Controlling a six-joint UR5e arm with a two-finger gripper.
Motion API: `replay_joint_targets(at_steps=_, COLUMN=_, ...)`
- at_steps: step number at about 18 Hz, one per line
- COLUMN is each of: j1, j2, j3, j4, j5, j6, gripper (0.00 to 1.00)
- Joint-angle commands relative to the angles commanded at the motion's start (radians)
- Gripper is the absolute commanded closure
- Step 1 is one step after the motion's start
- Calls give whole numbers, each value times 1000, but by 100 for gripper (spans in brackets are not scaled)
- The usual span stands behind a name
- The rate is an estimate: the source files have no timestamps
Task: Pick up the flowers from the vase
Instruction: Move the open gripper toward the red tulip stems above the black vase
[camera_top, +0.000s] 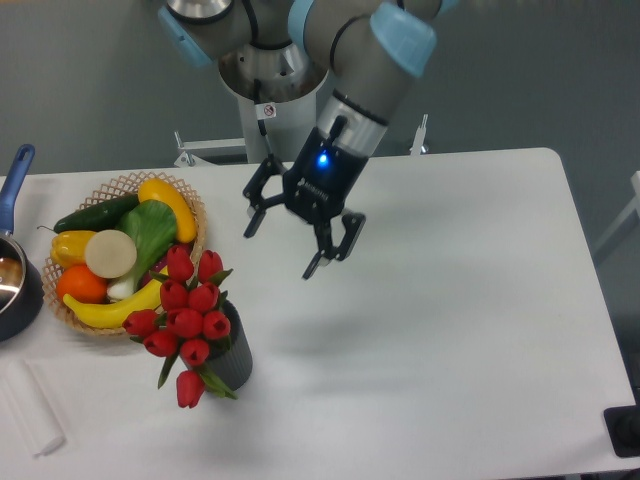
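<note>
The flowers (186, 318), a bunch of red tulip buds with green leaves, stand in the small dark grey ribbed vase (232, 356) at the table's front left. One bud droops low over the vase's left side. My gripper (280, 250) hangs open above the table, up and to the right of the bunch, tilted toward it. Nothing is between its fingers, and a blue light glows on its body.
A wicker basket (190, 199) of fruit and vegetables sits just behind the flowers, nearly touching them. A dark pot with a blue handle (14, 178) is at the left edge. A white folded cloth (28, 405) lies front left.
</note>
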Motion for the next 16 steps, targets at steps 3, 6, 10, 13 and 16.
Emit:
replay_joint_targets(at_steps=3, j1=-12, j2=-17, j3=5, j4=12, j5=2, j6=3, gripper=0)
replay_joint_targets(at_steps=6, j1=-18, j2=-37, j3=14, j4=15, j5=-1, j6=9, gripper=0)
replay_joint_targets(at_steps=10, j1=-29, j2=-61, j3=23, j4=32, j5=-21, j6=15, gripper=0)
replay_joint_targets(at_steps=13, j1=-55, j2=-97, j3=23, j4=96, j5=-21, j6=15, gripper=0)
replay_joint_targets(at_steps=16, j1=-60, j2=-109, j3=29, j4=106, j5=-23, j6=34, gripper=0)
